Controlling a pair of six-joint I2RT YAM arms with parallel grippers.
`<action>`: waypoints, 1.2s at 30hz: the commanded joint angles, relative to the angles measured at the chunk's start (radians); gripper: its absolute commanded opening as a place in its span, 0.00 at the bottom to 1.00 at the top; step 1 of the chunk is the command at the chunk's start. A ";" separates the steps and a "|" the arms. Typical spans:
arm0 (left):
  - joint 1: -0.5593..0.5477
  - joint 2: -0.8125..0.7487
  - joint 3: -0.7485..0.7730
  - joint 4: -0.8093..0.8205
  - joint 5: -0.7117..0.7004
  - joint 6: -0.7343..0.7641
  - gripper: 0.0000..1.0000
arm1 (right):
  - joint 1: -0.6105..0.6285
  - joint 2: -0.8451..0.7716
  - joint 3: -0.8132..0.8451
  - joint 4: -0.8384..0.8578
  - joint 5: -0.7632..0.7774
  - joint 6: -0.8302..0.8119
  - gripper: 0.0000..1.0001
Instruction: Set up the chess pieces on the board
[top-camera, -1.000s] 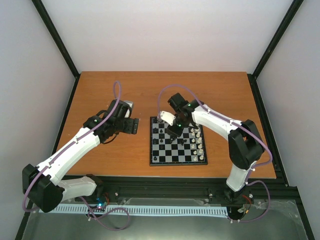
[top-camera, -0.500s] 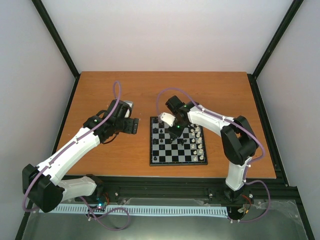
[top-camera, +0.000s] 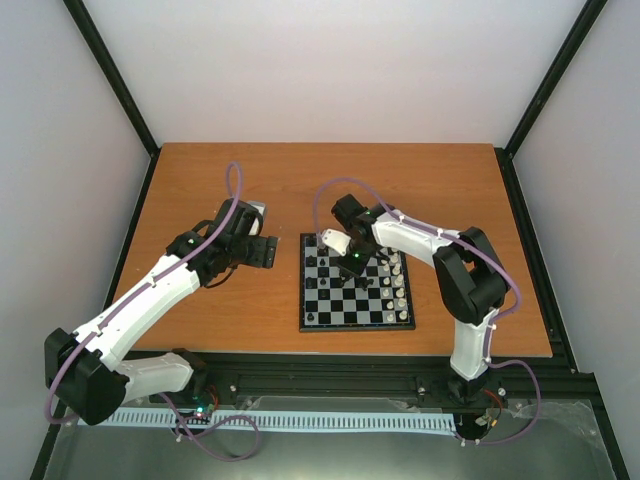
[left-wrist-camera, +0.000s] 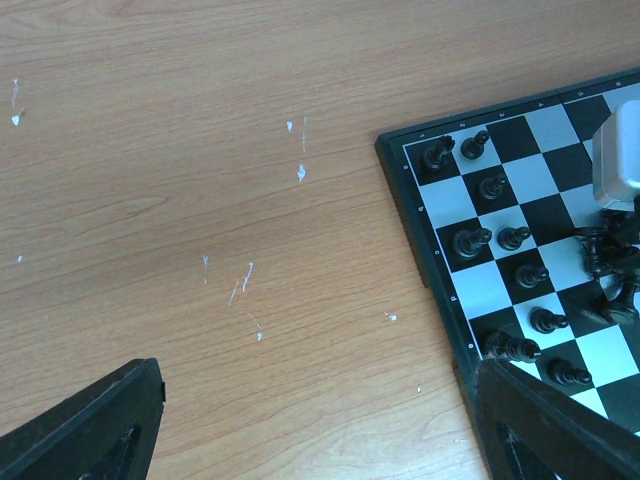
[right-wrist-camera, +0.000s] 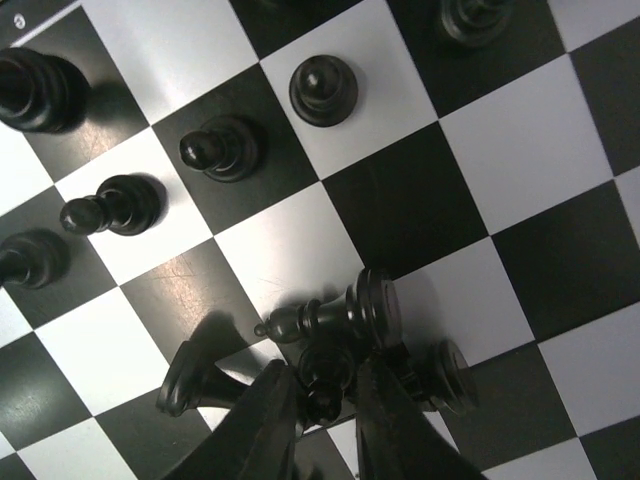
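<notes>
Clerk: Board (top-camera: 355, 327), one, checkered, on tabletop (top-camera: 230, 180) in front of the right arm. Contents?

Keeper: Black pieces (left-wrist-camera: 470, 242), upright, in two files along the edge nearest the left arm. White pieces (top-camera: 400, 285), upright, along the opposite edge. Fallen black pieces (right-wrist-camera: 335, 312), at least three, lying in a cluster toward the middle squares, some touching.

Clerk: Right hand?

Keeper: Right hand (right-wrist-camera: 325, 395), low over that cluster, fingers drawn almost together on one small black piece (right-wrist-camera: 325, 368), gripped near its top.

Clerk: Left hand?

Keeper: Left hand (left-wrist-camera: 315, 400), spread wide, nothing in it, above bare tabletop just beside the board.

Clerk: Handling notes?

Keeper: By judgement: pieces light, rigid, smooth and rounded, so apt to slip or roll out of a loose pinch. Best hold is the narrow neck below the head, fingers on opposite sides, piece kept upright. Wide base should stand steady once set flat on its square. Caution: neighbours crowd the small black piece, and a careless lift may drag or scatter them.
</notes>
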 joint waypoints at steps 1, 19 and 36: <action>0.010 -0.009 0.002 0.003 -0.005 0.017 0.87 | -0.007 0.021 0.019 -0.013 -0.018 -0.001 0.15; 0.010 -0.011 0.002 0.002 -0.016 0.017 0.88 | -0.007 -0.136 0.025 -0.022 -0.052 -0.008 0.05; 0.010 -0.006 0.003 -0.001 -0.030 0.017 0.87 | 0.193 -0.145 -0.044 -0.074 -0.118 -0.117 0.05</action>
